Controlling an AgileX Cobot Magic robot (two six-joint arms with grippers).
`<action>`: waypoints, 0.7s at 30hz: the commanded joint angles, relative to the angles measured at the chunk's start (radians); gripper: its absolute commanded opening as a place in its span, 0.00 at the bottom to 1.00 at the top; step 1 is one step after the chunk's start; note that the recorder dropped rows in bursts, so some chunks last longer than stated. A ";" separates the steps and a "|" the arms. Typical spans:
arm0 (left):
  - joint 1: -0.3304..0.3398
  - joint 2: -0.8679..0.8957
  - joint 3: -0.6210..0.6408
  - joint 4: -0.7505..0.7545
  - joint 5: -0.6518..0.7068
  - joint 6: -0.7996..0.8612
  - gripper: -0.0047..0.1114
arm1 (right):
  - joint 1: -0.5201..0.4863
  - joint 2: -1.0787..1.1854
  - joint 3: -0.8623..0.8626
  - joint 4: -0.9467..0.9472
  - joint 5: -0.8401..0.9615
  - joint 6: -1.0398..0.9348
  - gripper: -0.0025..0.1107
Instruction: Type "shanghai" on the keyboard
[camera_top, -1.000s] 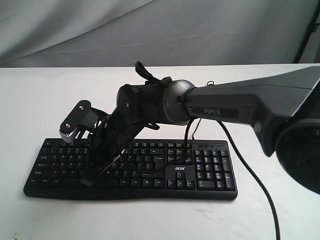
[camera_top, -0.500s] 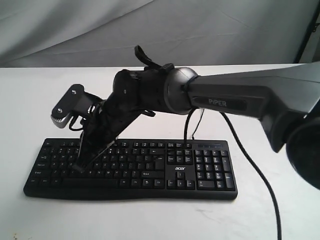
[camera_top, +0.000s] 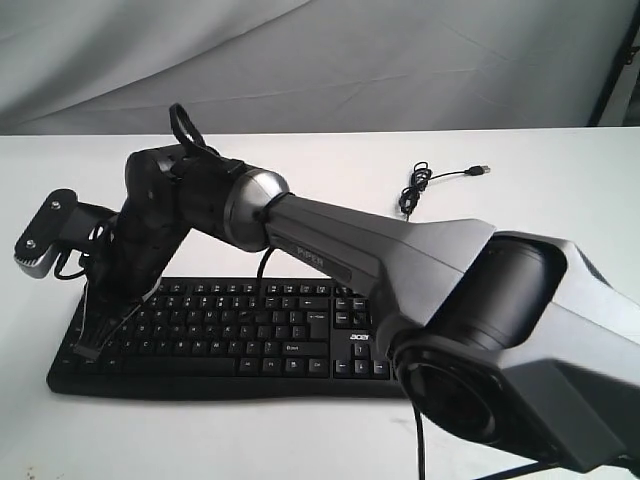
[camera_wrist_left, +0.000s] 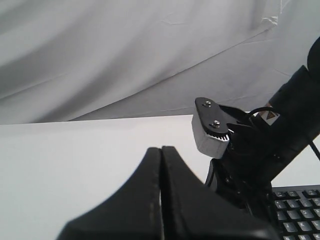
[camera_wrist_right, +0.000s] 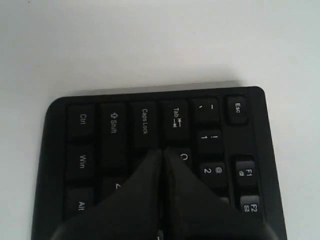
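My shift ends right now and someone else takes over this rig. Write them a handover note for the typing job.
Right gripper: shut, at the left end of the keyboard, tip by Caps Lock, Tab and Q. I cannot tell if it is pressing a key.
Left gripper: shut, holding nothing, off the keyboard.
Done: no screen is in view, so the letters typed so far are unknown.
Left: check the text, then finish "shanghai".

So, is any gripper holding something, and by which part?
Nothing is held. The left gripper and the right gripper are both shut empty; the right one's tips point at the left end of the keyboard.
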 joint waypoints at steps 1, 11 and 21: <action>-0.006 -0.002 0.002 -0.002 -0.005 -0.003 0.04 | 0.001 0.003 -0.034 -0.004 0.022 0.006 0.02; -0.006 -0.002 0.002 -0.002 -0.005 -0.003 0.04 | 0.013 0.025 -0.034 0.021 -0.001 0.004 0.02; -0.006 -0.002 0.002 -0.002 -0.005 -0.003 0.04 | 0.013 0.025 -0.034 0.021 -0.001 0.004 0.02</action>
